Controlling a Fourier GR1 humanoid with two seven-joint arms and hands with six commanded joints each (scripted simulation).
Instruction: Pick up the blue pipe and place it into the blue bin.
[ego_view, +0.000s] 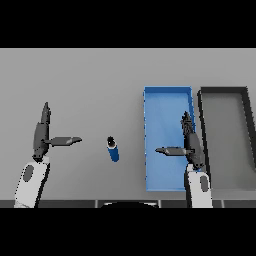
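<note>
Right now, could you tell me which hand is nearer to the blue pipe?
Left, narrowly. The left hand is open on the pipe's left, thumb pointing toward the blue pipe. The right hand hovers over the blue bin, to the pipe's right.

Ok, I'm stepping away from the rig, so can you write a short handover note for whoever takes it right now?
Left hand: open, fingers straight, thumb out, over the table left of the blue pipe, holding nothing.
Right hand: open, holding nothing, showing over the blue bin's right side.
The pipe stands on the grey table, just left of the bin and between the two hands; neither touches it.
A dark grey bin sits right of the blue one.
Done: nothing yet; the pipe is not grasped.
Left: grasp the pipe, lift it, carry it right and set it in the blue bin.
</note>
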